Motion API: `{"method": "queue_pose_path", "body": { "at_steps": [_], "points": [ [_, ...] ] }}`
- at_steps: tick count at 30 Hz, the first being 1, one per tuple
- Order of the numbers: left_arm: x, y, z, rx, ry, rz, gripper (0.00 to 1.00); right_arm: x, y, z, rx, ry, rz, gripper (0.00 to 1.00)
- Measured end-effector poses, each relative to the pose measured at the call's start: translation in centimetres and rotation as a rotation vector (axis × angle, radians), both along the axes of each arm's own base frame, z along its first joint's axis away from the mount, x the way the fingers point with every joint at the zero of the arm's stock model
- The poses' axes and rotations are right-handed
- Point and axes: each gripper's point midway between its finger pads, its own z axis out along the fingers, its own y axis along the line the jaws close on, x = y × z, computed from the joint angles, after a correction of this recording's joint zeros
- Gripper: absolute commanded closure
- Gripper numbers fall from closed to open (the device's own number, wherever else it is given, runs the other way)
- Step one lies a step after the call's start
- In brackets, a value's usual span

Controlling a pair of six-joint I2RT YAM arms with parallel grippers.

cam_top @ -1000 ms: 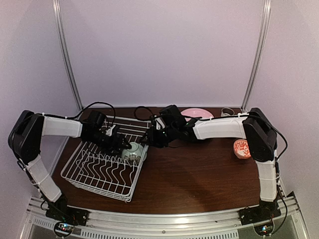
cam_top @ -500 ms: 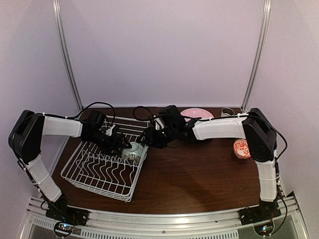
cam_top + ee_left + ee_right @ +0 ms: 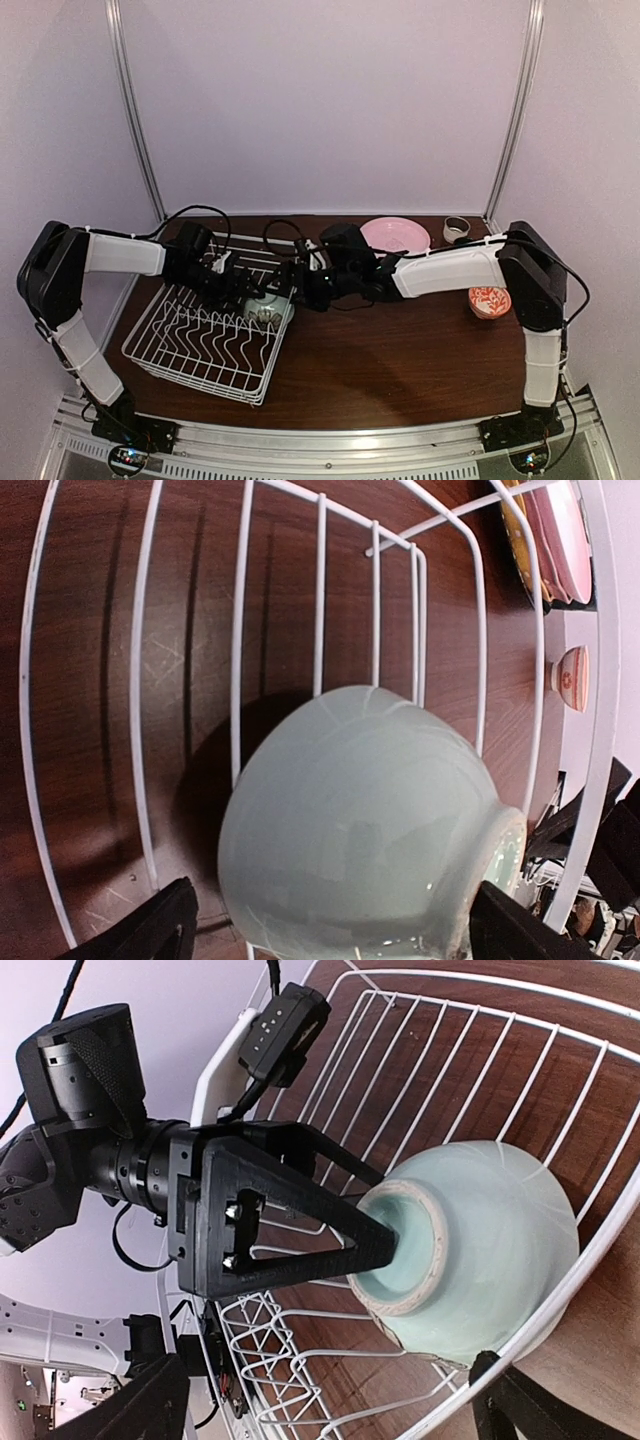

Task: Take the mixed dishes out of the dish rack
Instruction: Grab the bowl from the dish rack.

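A pale green bowl (image 3: 268, 308) lies tipped on its side in the white wire dish rack (image 3: 200, 340), against the rack's right wall. My left gripper (image 3: 247, 291) stands open astride the bowl (image 3: 360, 820). One of its fingers (image 3: 300, 1220) reaches the bowl's foot ring (image 3: 400, 1250), and the other sits apart from the wall. My right gripper (image 3: 290, 284) is open just outside the rack's right rim (image 3: 560, 1330), facing the bowl (image 3: 490, 1250), nothing between its fingers. The open left gripper (image 3: 330, 935) and right gripper (image 3: 335, 1415) show only fingertips in their wrist views.
On the table behind the rack sit a pink plate (image 3: 394, 235) and a small beige cup (image 3: 456, 229). A white-red patterned bowl (image 3: 488, 301) stands at the right. The rack's wavy plate slots (image 3: 205, 345) hold nothing. Metal frame posts rise at the back corners.
My right arm has swung left and down toward the rack, uncovering the pink plate, and its gripper has opened wide. The left gripper has widened slightly. The bowl has stayed put.
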Motion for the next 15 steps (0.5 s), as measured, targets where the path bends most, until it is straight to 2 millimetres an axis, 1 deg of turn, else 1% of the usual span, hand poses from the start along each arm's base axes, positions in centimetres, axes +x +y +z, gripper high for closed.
{"method": "queue_pose_path", "body": {
  "at_steps": [3,4,9,12,15],
  "points": [
    [0.0,0.0,0.0,0.001,0.000,-0.001,0.03,-0.5,-0.4,0.0,0.004,0.009,-0.013,0.00],
    [0.0,0.0,0.0,0.001,0.000,0.000,0.03,-0.6,-0.9,-0.4,-0.005,0.020,-0.026,0.00],
    [0.0,0.0,0.0,0.003,0.000,0.000,0.03,-1.6,-3.3,-3.5,-0.070,0.081,-0.080,0.00],
    [0.0,0.0,0.0,0.003,0.000,0.000,0.03,-1.8,-3.8,-3.6,-0.067,0.091,-0.099,0.00],
    [0.0,0.0,0.0,0.003,0.000,0.000,0.02,-1.7,-3.7,-3.0,-0.014,0.089,-0.114,0.00]
  ]
}}
